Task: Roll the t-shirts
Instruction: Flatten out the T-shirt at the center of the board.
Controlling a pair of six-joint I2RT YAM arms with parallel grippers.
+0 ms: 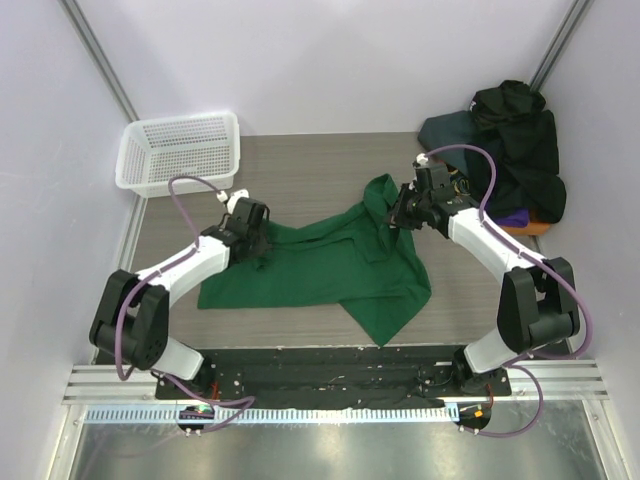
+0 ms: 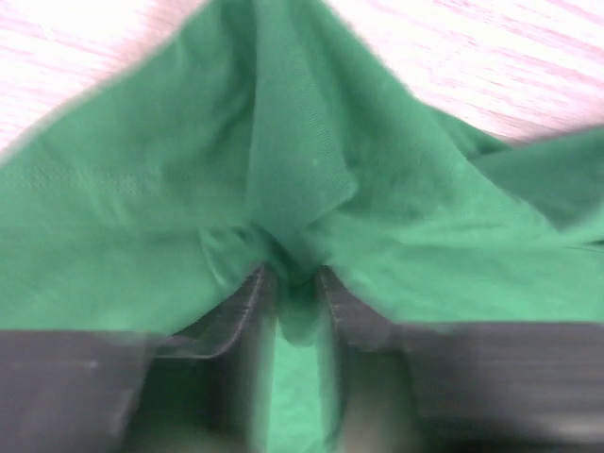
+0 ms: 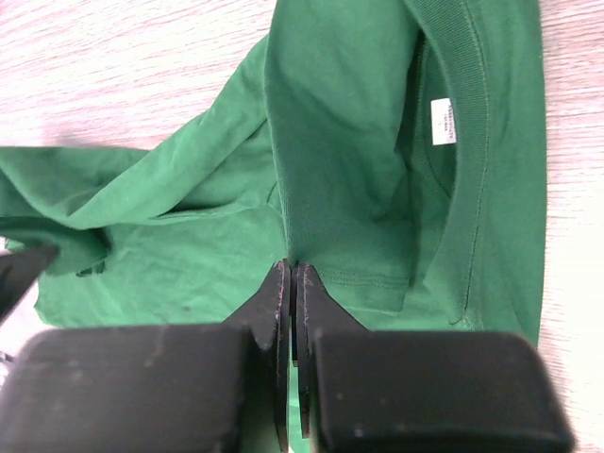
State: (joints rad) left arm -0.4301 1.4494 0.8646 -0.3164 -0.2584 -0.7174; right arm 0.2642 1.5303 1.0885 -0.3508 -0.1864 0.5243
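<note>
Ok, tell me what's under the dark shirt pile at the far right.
The edge of an orange tray shows beneath the pile; the rest of it is covered.

Top view high, looking down; both wrist views close, facing green t-shirt (image 1: pixel 330 270), shared by all.

My left arm (image 1: pixel 185 265) and right arm (image 1: pixel 490 240) wear white shells with bulky black joints. A purple cable (image 1: pixel 178 200) loops along each, from shoulder to wrist. My fingers (image 3: pixel 269 311) are matte black, scuffed blocks that taper to thin flat tips.
</note>
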